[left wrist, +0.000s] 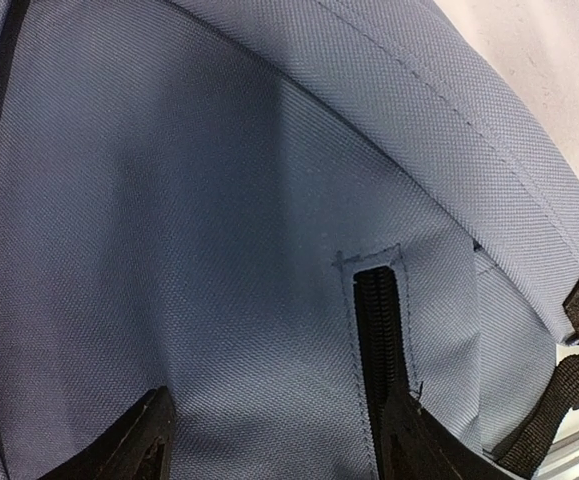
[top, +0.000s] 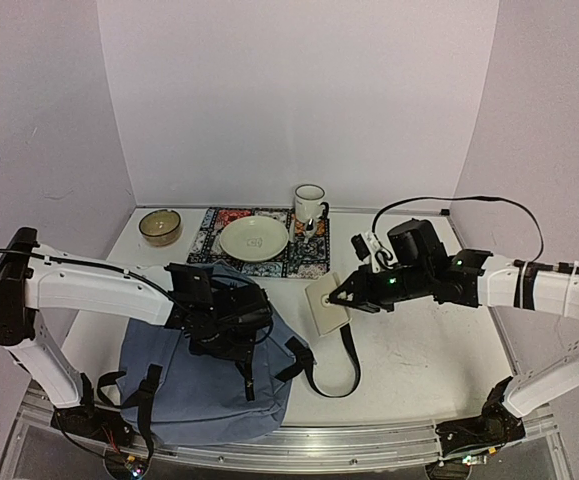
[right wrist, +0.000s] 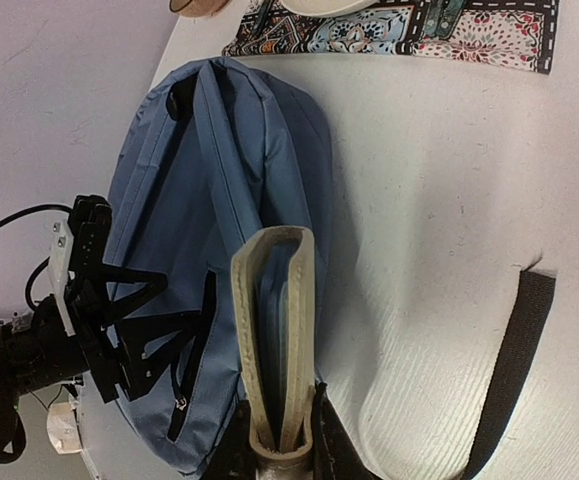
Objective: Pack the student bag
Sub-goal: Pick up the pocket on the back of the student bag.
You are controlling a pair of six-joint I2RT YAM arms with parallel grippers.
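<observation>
The slate-blue student bag lies flat at the near left of the table. It fills the left wrist view and shows in the right wrist view. My left gripper is open just over the bag's front; its right finger lies against the end of the black zipper. My right gripper is shut on a beige folded leather case, held edge-up just right of the bag. The fingertips clamp its lower fold.
A patterned placemat lies at the back with a cream plate on it and a mug at its corner. A tan bowl stands to the left. A black bag strap trails onto the table.
</observation>
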